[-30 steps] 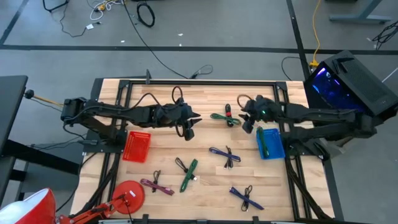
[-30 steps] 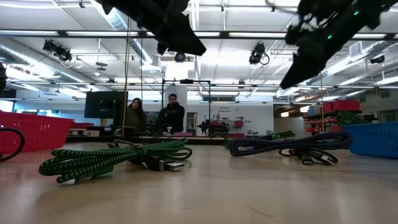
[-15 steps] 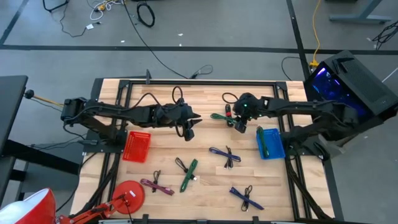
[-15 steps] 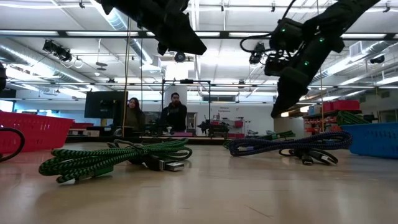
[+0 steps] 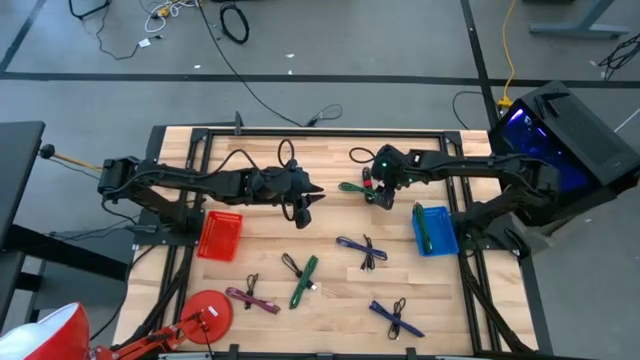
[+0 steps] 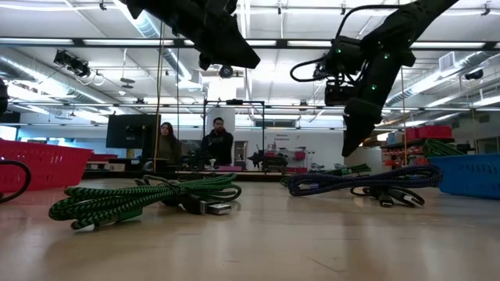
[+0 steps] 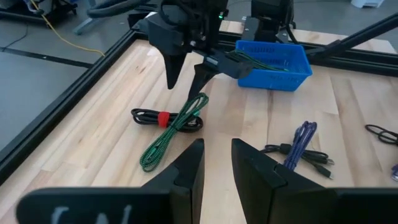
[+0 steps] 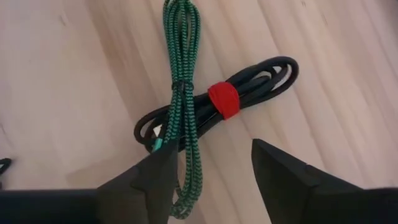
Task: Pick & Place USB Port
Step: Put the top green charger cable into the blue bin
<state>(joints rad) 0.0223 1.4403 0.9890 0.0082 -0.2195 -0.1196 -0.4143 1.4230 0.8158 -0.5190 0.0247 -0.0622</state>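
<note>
Right claw (image 5: 378, 196): hangs above the far middle of the wooden table (image 5: 330, 310), fingers spread apart and empty, poised directly over a crossed pair of cables. In the left wrist view the same claw (image 7: 185, 79) points down at that pair, tips clear of it.

Green braided USB cable (image 8: 180, 93): lies across the black cable, bundled lengthwise; seen from above at (image 5: 352, 188).

Black cable with red strap (image 8: 231, 99): coiled flat on the table under the green one, the red band around its middle.

Left claw (image 5: 303, 213): held over the table's middle-left, fingers parted with a narrow gap, gripping nothing; its fingers (image 7: 186, 171) frame the left wrist view.

Blue basket (image 5: 434, 229): at the table's right edge, near the right arm; a green cable (image 5: 425, 226) lies inside it.

Red basket (image 5: 220, 234): at the table's left edge.

Other cables on the table: a dark blue bundle (image 5: 362, 250) near the middle; a green-and-black bundle (image 5: 300, 277) nearer the front; a purple bundle (image 5: 251, 297) front left; a blue bundle (image 5: 395, 317) front right. In the low view the green-and-black bundle (image 6: 148, 199) lies nearest, the dark blue one (image 6: 363, 181) farther right.

Red round object (image 5: 205, 313): at the front left corner of the table.

Background: two people (image 6: 195, 144) beyond the table.
</note>
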